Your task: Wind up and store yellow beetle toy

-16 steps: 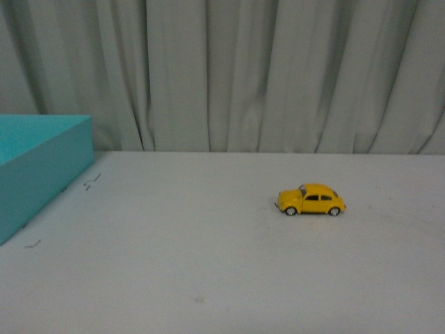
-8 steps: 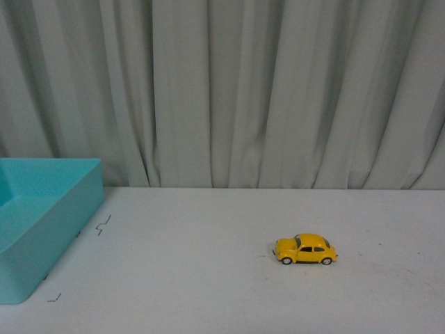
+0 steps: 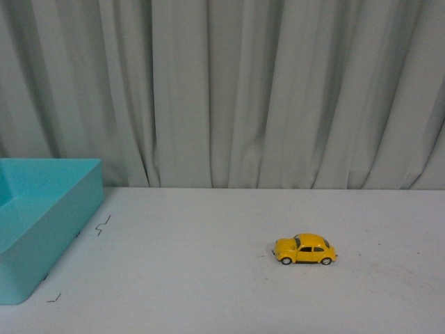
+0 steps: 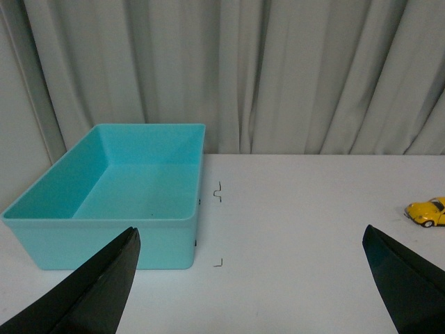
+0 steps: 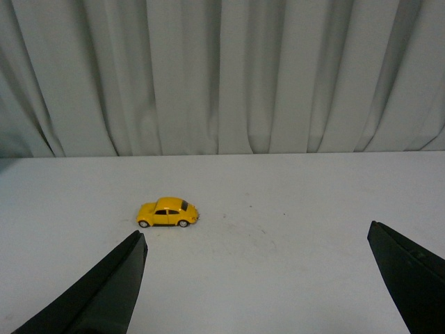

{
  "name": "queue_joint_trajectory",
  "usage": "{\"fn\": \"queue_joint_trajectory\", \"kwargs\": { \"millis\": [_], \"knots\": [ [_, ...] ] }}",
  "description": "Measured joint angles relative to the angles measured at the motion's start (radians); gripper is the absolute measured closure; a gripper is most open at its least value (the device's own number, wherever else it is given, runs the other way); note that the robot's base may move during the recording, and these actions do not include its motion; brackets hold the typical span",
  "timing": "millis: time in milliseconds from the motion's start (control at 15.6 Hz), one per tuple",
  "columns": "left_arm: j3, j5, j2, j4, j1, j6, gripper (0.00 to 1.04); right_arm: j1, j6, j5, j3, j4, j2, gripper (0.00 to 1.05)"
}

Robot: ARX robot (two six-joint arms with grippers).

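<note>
Front view: beetle point(image 3: 304, 249) on its wheels on the bench point(image 3: 195, 285), right of centre, side-on, nose pointing left. Bare bench on every side of it. Bin point(image 3: 66, 226) at the left, cut by the frame edge, well apart from the beetle. Small dark marks point(image 3: 103, 224) on the bench just beside the bin's right wall. Curtain point(image 3: 243, 90) hangs along the bench's back edge.

Left wrist view: left gripper point(image 4: 249, 232) spread wide, nothing between its fingers point(image 4: 97, 292), hanging over the bench. Bin point(image 4: 104, 217) ahead to the left, open top, full rim visible, one long wall facing the open bench. Beetle point(image 4: 426, 211) outside the bin, partly cut off at the frame edge. Wide bare bench between bin and beetle.

Right wrist view: right gripper point(image 5: 257, 232) spread wide, holding nothing. Beetle point(image 5: 167, 213) ahead on the bench, nearer one finger point(image 5: 104, 292) than the other, apart from both. Clear room round the toy; curtain at the far bench edge.
</note>
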Motion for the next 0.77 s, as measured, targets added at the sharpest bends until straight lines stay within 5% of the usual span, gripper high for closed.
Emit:
{"fn": "queue_joint_trajectory", "kwargs": {
  "millis": [771],
  "knots": [
    [0.0,0.0,0.0,-0.001,0.0,0.0,0.07,0.0,0.0,0.0,0.0,0.0,0.0,0.07]
  ]
}}
